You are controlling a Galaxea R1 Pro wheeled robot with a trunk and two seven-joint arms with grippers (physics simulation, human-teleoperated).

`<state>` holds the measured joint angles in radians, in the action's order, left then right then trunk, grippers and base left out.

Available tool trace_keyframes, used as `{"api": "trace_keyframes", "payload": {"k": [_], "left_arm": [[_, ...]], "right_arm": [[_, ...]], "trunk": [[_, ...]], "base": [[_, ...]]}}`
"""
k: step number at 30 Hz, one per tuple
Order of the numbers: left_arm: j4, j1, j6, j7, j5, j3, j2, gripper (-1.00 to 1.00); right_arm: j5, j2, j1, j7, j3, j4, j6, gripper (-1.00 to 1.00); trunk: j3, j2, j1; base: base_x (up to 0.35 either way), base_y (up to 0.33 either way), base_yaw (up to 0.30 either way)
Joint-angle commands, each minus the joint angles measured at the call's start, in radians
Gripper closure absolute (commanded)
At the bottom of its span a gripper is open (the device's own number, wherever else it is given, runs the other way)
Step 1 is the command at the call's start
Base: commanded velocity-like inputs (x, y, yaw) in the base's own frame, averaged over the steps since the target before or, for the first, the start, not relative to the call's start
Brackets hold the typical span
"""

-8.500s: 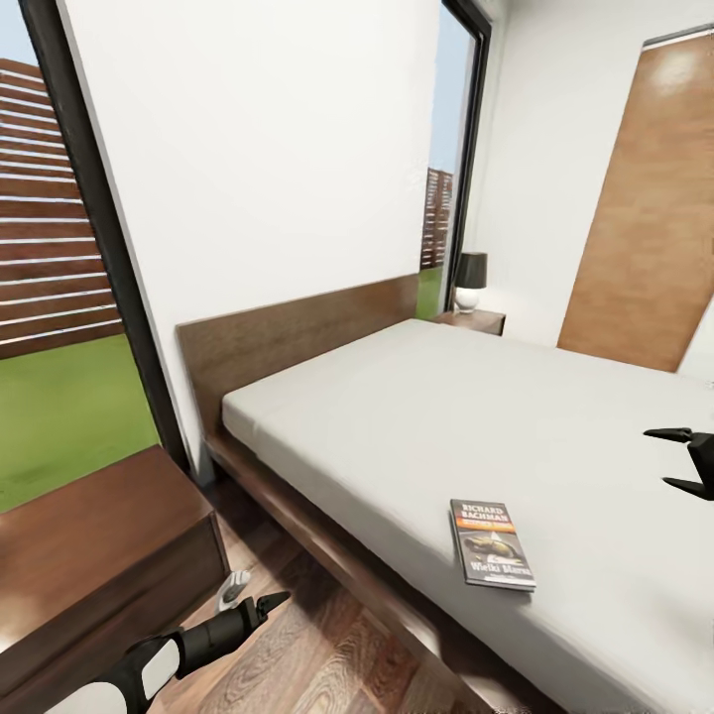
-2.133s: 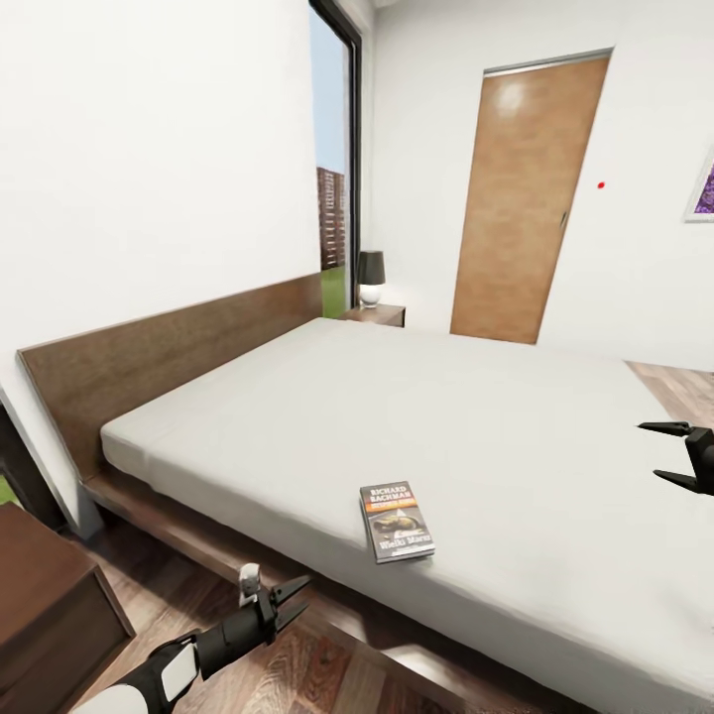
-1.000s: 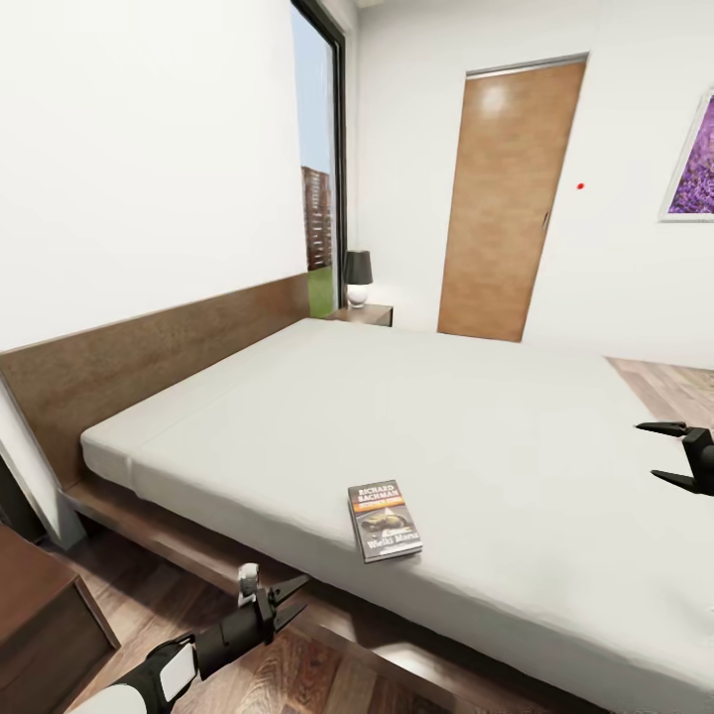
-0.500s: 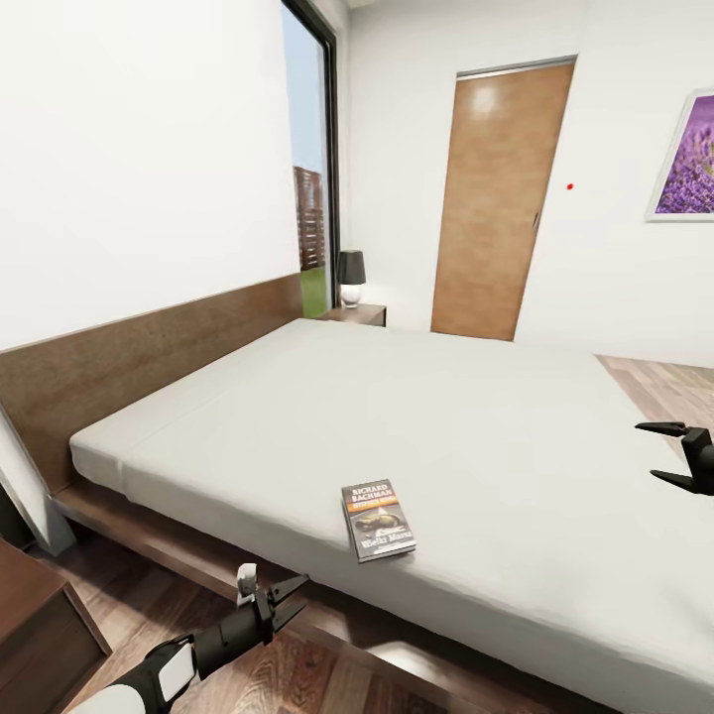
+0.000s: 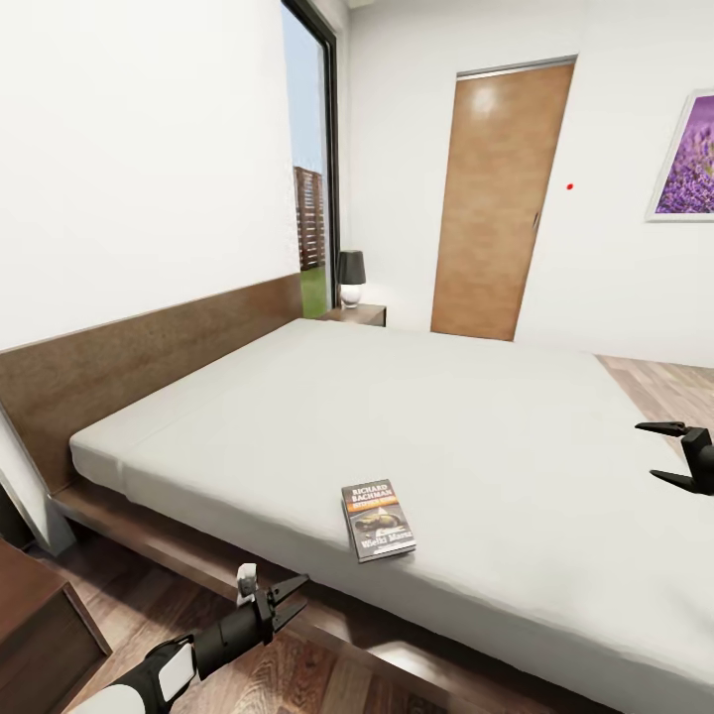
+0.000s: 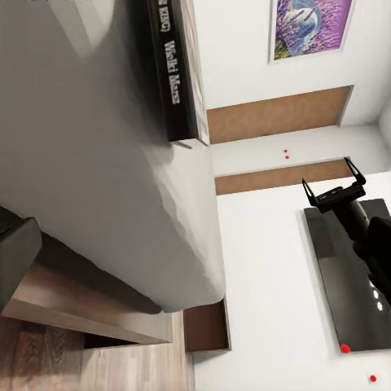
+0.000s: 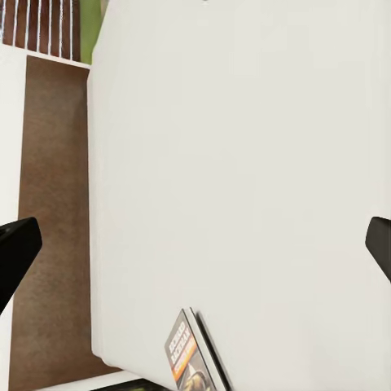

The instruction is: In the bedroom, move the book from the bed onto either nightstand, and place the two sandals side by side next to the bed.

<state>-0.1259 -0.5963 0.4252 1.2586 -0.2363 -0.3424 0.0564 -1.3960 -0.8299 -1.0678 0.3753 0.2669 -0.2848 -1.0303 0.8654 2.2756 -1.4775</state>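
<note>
The book (image 5: 378,520) lies flat on the light grey mattress of the bed (image 5: 436,416), close to its near edge, cover up. My left gripper (image 5: 289,599) hangs open and empty over the wood floor, below and left of the book. My right gripper (image 5: 670,455) is open above the mattress, well to the book's right. The left wrist view shows the book (image 6: 173,73) edge-on and the right gripper (image 6: 334,192) beyond it. In the right wrist view the book (image 7: 191,359) lies at the bottom edge, below the spread fingertips (image 7: 15,251). The sandals are out of view.
One nightstand (image 5: 359,314) with a black-shaded lamp (image 5: 350,278) stands at the bed's far side by the window. The other nightstand (image 5: 40,625) is at my near left. A wooden door (image 5: 491,198) and a purple picture (image 5: 684,154) are on the far wall.
The camera swung right along the bed until half a second ago, bringing the picture into view; since then it is still. The book and both open grippers have not moved.
</note>
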Motion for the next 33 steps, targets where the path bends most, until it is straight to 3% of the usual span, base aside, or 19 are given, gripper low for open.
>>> {"api": "trace_keyframes", "payload": {"k": [1, 33], "left_arm": [[0.0, 0.0, 0.01, 0.002, -0.008, 0.005, 0.0, -1.0], [0.0, 0.0, 0.009, 0.002, -0.008, 0.005, -0.004, -1.0]], "right_arm": [[0.006, -0.001, -0.001, 0.011, 0.005, 0.001, 0.0, -1.0], [0.006, 0.0, -0.001, 0.019, 0.006, 0.001, -0.001, -1.0]], "trunk": [[0.001, 0.0, 0.0], [0.001, 0.0, 0.0]], "base": [[0.0, 0.0, 0.0], [0.009, -0.002, 0.0]]}}
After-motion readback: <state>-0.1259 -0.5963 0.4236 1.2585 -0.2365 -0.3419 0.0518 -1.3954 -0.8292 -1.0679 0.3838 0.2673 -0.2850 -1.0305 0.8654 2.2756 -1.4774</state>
